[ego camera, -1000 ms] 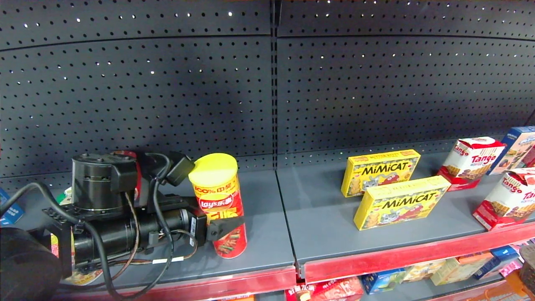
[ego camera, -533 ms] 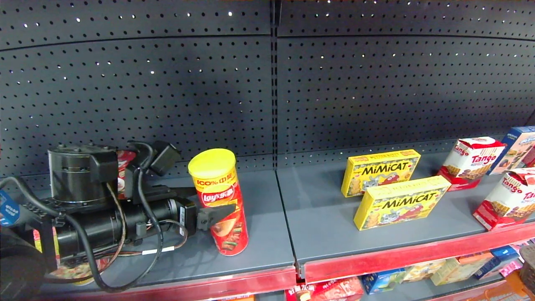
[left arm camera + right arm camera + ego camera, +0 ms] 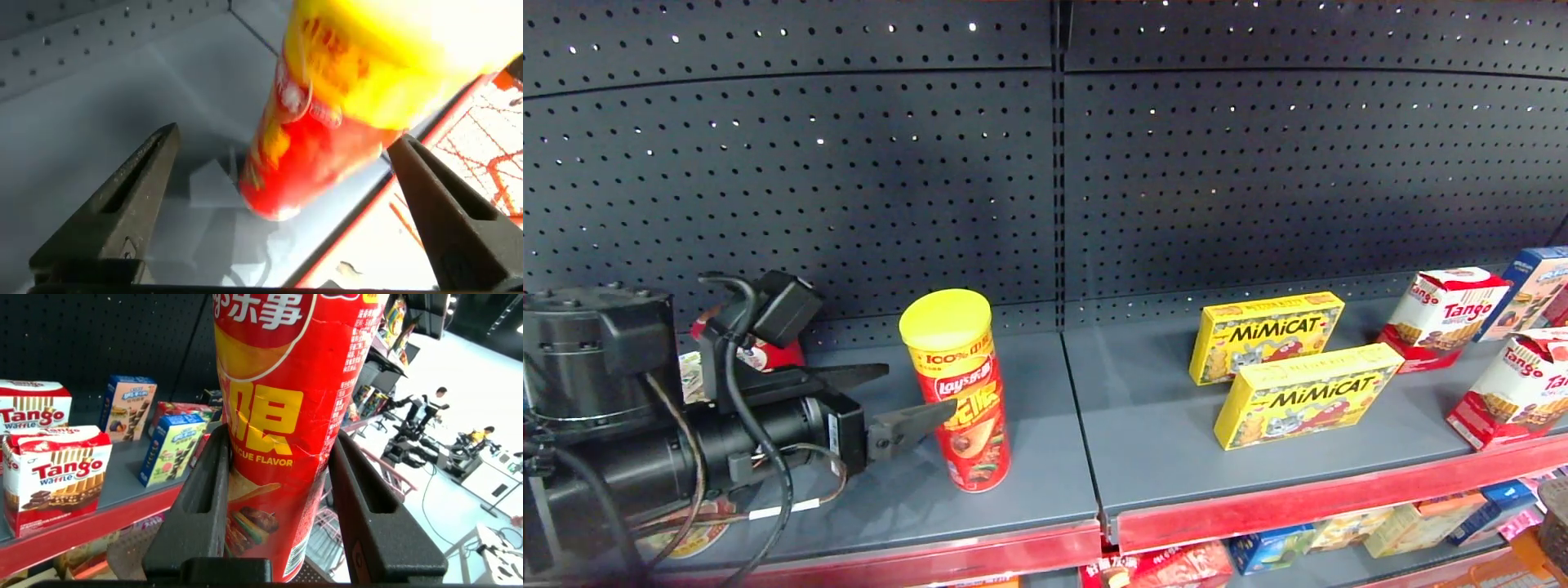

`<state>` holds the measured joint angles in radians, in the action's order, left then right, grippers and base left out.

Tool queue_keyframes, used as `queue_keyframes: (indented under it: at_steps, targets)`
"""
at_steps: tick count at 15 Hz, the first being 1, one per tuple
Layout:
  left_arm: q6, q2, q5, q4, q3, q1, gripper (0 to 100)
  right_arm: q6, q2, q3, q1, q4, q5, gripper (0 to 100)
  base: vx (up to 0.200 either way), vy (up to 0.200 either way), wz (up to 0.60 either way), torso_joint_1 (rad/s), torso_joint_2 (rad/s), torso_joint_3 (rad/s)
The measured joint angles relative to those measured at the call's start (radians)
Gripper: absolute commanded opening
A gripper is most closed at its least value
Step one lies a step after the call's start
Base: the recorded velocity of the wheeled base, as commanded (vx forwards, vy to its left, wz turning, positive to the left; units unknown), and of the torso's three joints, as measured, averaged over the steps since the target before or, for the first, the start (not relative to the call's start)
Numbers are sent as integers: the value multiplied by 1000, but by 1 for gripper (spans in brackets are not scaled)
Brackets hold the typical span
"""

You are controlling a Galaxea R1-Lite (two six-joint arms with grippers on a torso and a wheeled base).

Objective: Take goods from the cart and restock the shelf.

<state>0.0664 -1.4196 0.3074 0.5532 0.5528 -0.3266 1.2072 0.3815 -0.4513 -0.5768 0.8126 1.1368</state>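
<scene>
Chip can, red with a yellow lid, stands upright on the grey shelf, in the left bay and not far from the red front edge. The left gripper lies level over the shelf just beside this can, on its left side. Its fingers are wide apart and hold nothing. In the head view the tip of the nearer finger overlaps the side of the can; whether it touches, I cannot tell. In the left wrist view the can is seen between the two fingers, beyond their tips.

The right gripper holds a second chip can, also red. Its two fingers are pressed on the lower half of this can, one on each side, and the can is upright between them.

In the right bay two yellow boxes lie one behind the other, close but apart. Further right are red and white wafer packs and a blue box. Behind everything is the black perforated back panel. Below, a lower shelf carries more boxes.
</scene>
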Motion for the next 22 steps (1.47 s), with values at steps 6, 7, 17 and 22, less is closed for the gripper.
queue_keyframes:
  at_steps: [6,7,17,22]
  targets:
    - [-20,109,1,-20,-78,3,100,-7,3,1,-22,3,1,0,0,0,0,0,0,0]
    - [-20,127,1,-29,-87,9,100,-10,9,-2,-36,8,5,0,0,0,0,0,0,0]
    - [-20,190,1,-33,-70,156,100,-472,407,-129,-671,56,288,0,0,0,0,0,0,0]
    - [-20,222,0,-54,-76,201,100,-499,539,-110,-731,61,281,0,0,0,0,0,0,0]
